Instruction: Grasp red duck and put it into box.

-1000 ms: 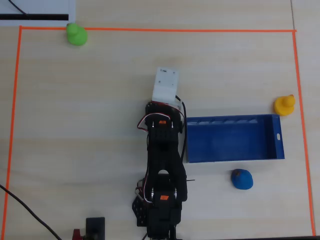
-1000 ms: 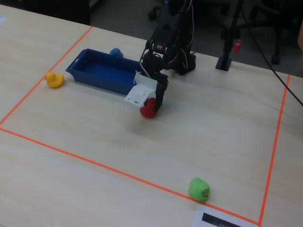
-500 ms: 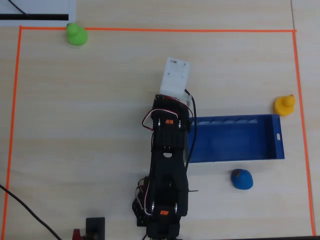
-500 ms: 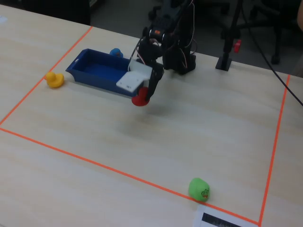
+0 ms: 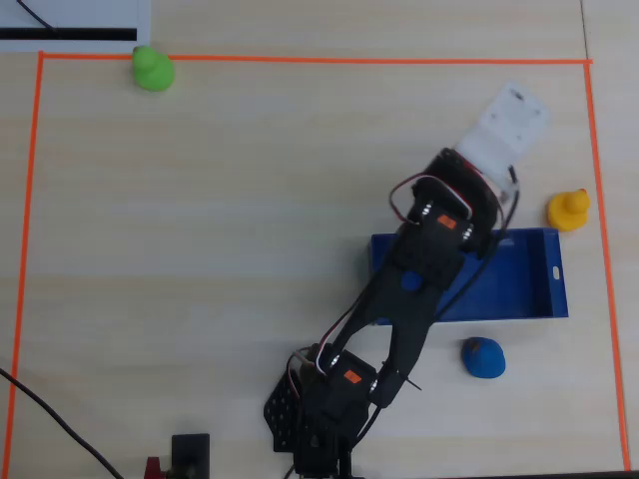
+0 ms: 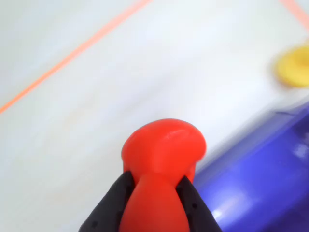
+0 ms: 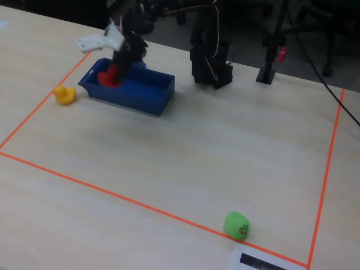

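Observation:
My gripper (image 6: 155, 181) is shut on the red duck (image 6: 161, 159), which fills the lower middle of the wrist view between the two black fingers (image 6: 113, 205). In the fixed view the red duck (image 7: 108, 76) hangs at the left end of the blue box (image 7: 135, 93), about at its near wall. In the overhead view the gripper and duck are hidden under the white wrist part (image 5: 504, 135), above the box's (image 5: 499, 289) upper right edge. The box's wall (image 6: 260, 179) shows blurred at the lower right of the wrist view.
A yellow duck (image 5: 567, 210) sits right of the box in the overhead view, left of it in the fixed view (image 7: 64, 94), and also shows in the wrist view (image 6: 293, 65). A blue duck (image 5: 483, 357) lies below the box. A green duck (image 5: 153, 69) sits on the orange tape line (image 5: 300, 60). The arm base (image 7: 211, 56) stands behind.

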